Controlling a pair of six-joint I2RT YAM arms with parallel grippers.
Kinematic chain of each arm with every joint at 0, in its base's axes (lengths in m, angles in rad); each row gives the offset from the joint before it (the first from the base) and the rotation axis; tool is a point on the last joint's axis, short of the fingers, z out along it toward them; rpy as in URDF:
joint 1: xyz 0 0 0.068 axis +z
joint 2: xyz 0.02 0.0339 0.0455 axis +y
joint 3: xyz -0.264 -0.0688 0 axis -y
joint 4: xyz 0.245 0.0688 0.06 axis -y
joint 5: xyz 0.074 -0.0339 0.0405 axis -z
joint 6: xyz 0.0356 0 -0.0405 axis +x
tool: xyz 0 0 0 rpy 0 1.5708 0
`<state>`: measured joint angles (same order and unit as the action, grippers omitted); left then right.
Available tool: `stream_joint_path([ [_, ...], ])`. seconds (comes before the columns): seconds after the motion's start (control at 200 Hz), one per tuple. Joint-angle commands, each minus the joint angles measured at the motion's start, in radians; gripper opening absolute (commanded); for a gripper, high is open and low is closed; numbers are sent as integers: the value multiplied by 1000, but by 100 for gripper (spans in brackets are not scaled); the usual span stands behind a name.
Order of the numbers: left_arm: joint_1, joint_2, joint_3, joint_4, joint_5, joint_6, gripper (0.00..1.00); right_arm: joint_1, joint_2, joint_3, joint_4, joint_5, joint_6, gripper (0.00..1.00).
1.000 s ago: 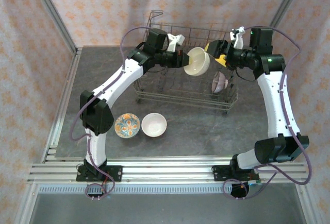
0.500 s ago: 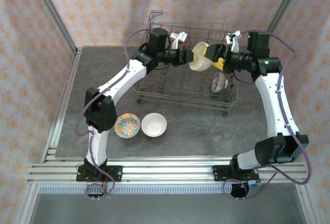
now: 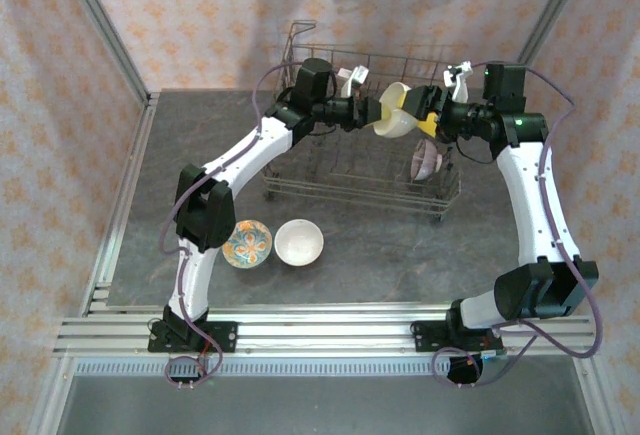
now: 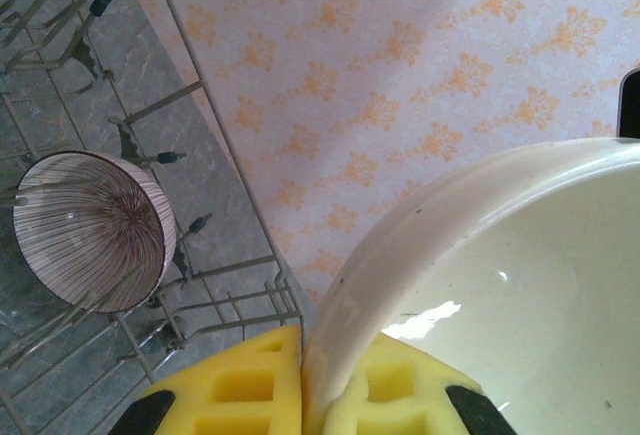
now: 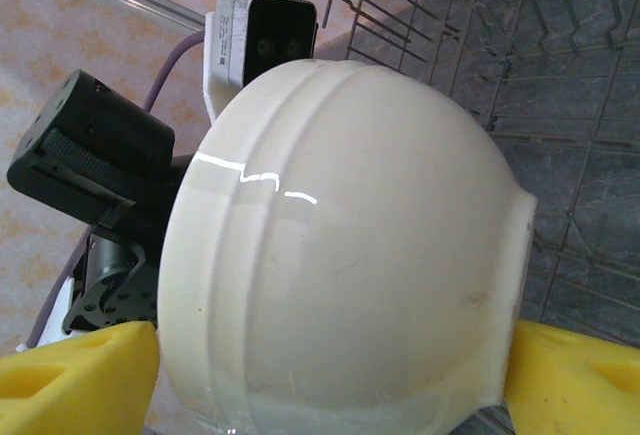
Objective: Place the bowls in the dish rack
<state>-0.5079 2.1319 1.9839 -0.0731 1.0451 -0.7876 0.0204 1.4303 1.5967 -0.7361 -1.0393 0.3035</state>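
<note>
Two spare bowls, a floral ceramic bowl (image 3: 247, 243) and a plain white ceramic bowl (image 3: 299, 242), sit nearest, left of centre; beyond, over the grey wire dish rack (image 3: 340, 190), the left gripper (image 3: 372, 110) is clenched on the rim of a round cream ceramic bowl (image 3: 396, 112), its underside facing the right gripper (image 3: 421, 115), jaws wide astride it, contact unclear

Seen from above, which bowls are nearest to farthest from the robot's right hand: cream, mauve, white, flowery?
1. Cream bowl, at the right hand, above the dish rack.
2. Mauve bowl, in the rack's right end.
3. White bowl, on the table.
4. Floral bowl, left of the white one.
</note>
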Motion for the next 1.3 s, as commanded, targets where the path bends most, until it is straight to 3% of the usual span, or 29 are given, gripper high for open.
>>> stream_joint_path([
  [0.0,-39,4,59,95,26,-20,0,16,7,30,-12,-33,12,87],
  [0.335,-50,8,41,182,32,-83,0,16,8,37,-48,20,-7,88],
  [0.44,-60,13,61,99,20,-24,0,16,6,37,-41,15,-5,87],
  [0.55,-73,22,88,4,13,44,0,16,3,45,-40,25,-3,83],
  [1.026,-72,42,120,-124,-25,124,0,16,2,63,-68,73,-21,60],
  [1.156,-72,42,137,-168,-48,156,13,16,6,65,-85,94,-31,55],
  [1.296,-70,45,164,-220,-68,189,33,16,8,63,-98,111,-44,54],
])
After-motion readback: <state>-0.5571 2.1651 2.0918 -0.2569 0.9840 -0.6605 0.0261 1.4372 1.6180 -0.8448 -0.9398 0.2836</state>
